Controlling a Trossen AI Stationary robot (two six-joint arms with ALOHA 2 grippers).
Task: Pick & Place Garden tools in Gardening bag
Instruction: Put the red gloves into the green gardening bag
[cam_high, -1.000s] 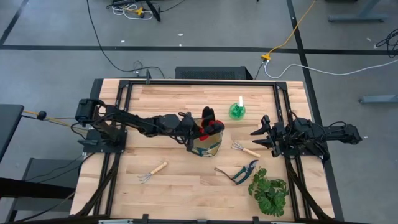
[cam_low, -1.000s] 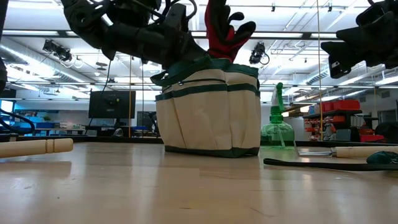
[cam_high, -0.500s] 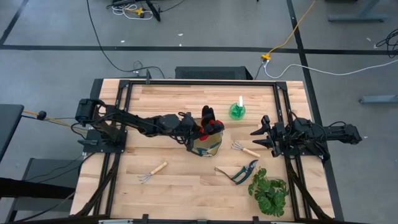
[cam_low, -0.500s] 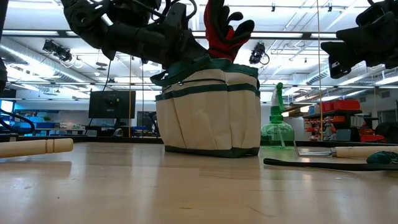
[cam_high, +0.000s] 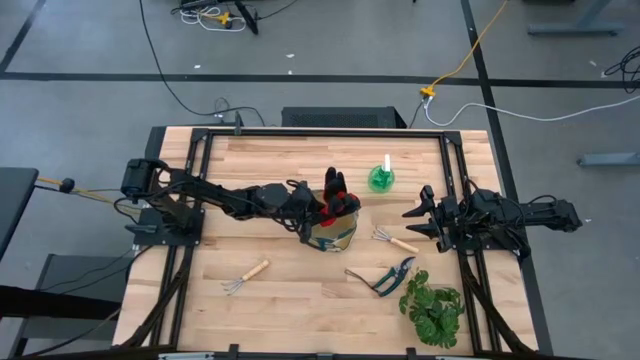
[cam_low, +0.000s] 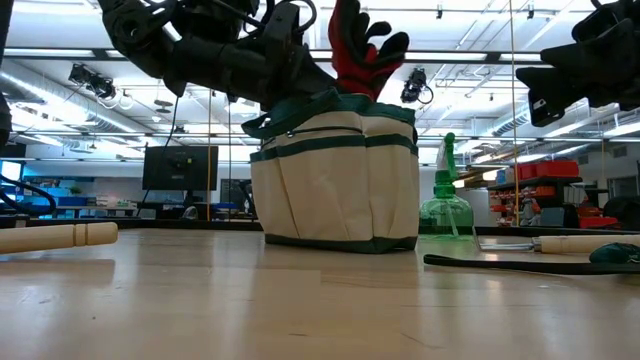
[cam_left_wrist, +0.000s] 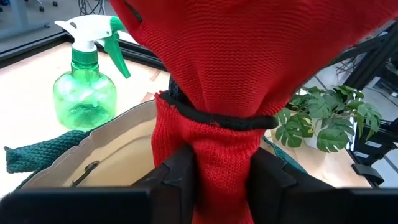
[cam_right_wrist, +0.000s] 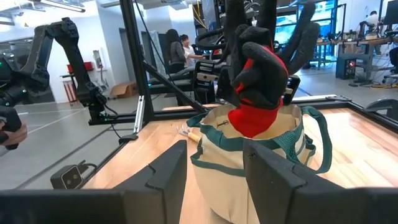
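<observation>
While you watch the low view: wooden rake handle lower left, dark shears lower right. Mid-frame, round tan fabric bag, green trim; knitted red gloves stand in its mouth. Left gripper fingers flank the cuff, looser than a second ago; gloves sit as high as before. Right gripper parted, empty, centre right in the high view. Beyond: green round spray bottle.

One bag, two rakes, one sprayer, shears, plant, perhaps two gloves.
</observation>
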